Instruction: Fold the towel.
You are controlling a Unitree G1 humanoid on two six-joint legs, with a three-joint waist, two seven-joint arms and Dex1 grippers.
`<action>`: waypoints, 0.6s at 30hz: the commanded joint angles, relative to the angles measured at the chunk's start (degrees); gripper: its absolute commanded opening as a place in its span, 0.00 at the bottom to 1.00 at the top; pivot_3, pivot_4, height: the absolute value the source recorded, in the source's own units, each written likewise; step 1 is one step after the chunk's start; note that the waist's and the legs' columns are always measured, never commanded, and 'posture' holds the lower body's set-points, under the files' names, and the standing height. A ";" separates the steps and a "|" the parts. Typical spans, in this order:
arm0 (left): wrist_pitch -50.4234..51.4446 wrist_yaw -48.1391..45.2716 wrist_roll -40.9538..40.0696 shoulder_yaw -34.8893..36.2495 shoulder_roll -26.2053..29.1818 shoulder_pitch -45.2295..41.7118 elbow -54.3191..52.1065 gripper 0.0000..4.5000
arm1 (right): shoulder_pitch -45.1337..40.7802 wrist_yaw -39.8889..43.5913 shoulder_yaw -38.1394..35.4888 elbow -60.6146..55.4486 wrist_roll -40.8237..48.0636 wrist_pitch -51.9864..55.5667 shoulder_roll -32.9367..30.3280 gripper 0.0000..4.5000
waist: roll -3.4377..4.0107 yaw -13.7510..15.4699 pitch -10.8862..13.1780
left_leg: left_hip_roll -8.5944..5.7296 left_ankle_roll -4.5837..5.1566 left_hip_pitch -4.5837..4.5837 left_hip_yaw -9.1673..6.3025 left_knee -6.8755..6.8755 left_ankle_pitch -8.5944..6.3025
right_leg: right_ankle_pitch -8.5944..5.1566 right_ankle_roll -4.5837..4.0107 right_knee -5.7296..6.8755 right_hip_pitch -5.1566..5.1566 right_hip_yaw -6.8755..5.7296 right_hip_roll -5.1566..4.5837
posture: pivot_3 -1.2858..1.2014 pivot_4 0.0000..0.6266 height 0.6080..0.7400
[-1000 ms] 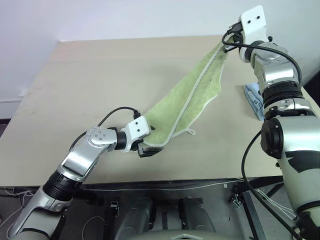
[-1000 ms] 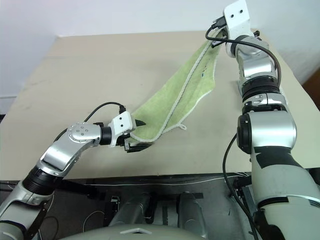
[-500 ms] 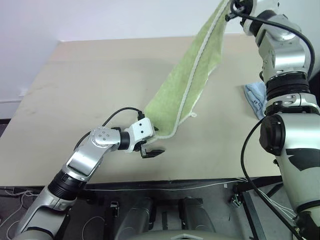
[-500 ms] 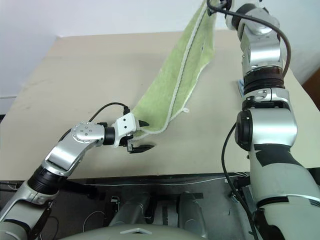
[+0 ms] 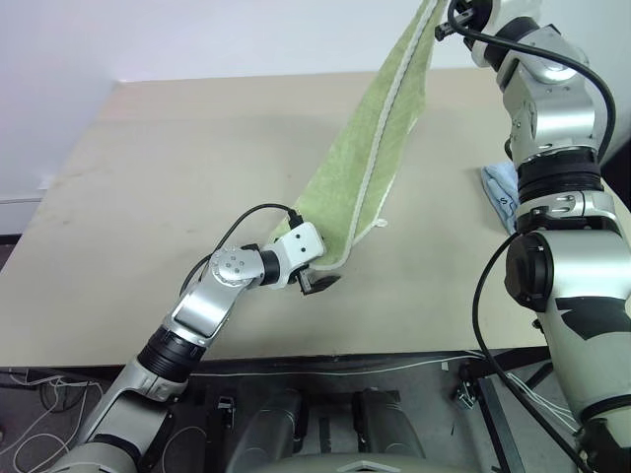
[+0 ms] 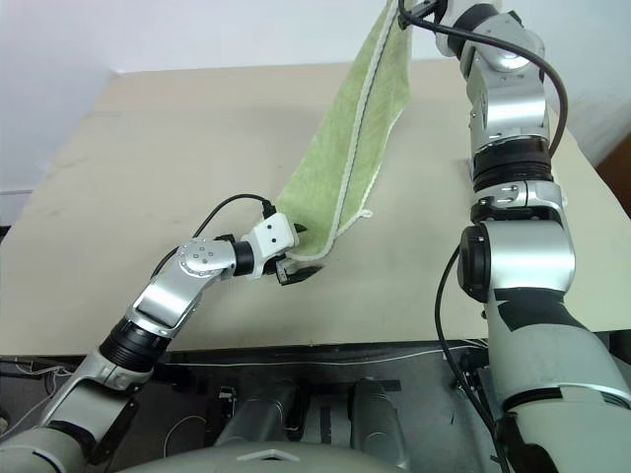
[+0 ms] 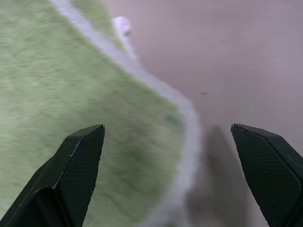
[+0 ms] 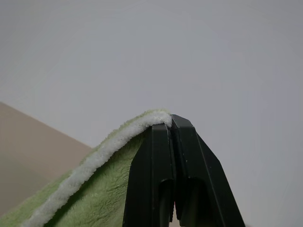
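My claw [image 7: 168,179] stands wide open, its two black fingers [image 7: 78,165] well apart. Between them lies the yellow-green towel [image 7: 61,104] with its white edging [image 7: 182,109] curving across, a small white loop [image 7: 122,23] at its border and a faint dark mark [image 7: 169,118] near the edge. Past that edge is bare tan counter [image 7: 227,56].

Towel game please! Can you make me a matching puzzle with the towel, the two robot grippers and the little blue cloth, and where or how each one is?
Things:
1. towel
2. left gripper
3. right gripper
4. blue cloth

States:
A. lying on the table beside the right arm
B. jaws wide open at the towel's low corner
C. hanging from one raised corner, low end by the table
D. jaws shut on the towel's white edge, held high

Pairs: 1-C, 2-B, 3-D, 4-A
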 commanded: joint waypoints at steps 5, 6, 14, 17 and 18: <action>-0.47 1.33 1.96 -0.02 -2.23 -1.37 0.94 1.00 | -0.55 -0.74 -1.14 -3.30 0.75 -0.35 -0.68 0.01 | 0.00 0.18 0.00 | 0.00 0.00 0.00 0.00 0.05 0.00 | 0.00 0.00 0.04 0.00 0.00 0.00 | 0.52 0.24 1.00; -0.48 1.47 2.24 -0.11 -2.50 -1.44 1.26 1.00 | -0.43 -0.77 -1.14 -3.43 0.75 -0.34 -0.69 0.01 | 0.00 0.18 0.00 | 0.00 0.00 0.00 0.00 0.05 0.00 | 0.00 0.00 0.04 0.00 0.00 0.00 | 0.52 0.24 1.00; 0.33 0.85 2.05 -0.06 -4.01 -0.65 0.80 0.49 | 0.40 -1.17 -1.24 -3.99 0.76 -0.02 -0.90 0.00 | 0.00 0.12 0.00 | 0.00 0.00 0.00 0.00 0.05 0.00 | 0.00 0.00 0.08 0.00 0.00 0.00 | 0.52 0.24 1.00; -0.76 1.58 2.25 0.65 -4.28 -0.29 0.86 0.27 | 0.70 -1.32 -1.15 -3.85 0.68 -0.08 -0.80 0.00 | 0.00 0.12 0.00 | 0.00 0.00 0.00 0.00 0.06 0.00 | 0.00 0.00 0.10 -0.01 0.00 0.00 | 0.52 0.24 1.00; -1.12 1.70 2.21 0.88 -4.30 -0.22 0.88 0.18 | 0.81 -1.38 -1.07 -3.79 0.60 -0.16 -0.76 0.00 | 0.00 0.13 0.00 | 0.00 0.00 0.00 0.00 0.06 0.00 | 0.00 0.00 0.10 -0.01 0.00 0.00 | 0.52 0.24 1.00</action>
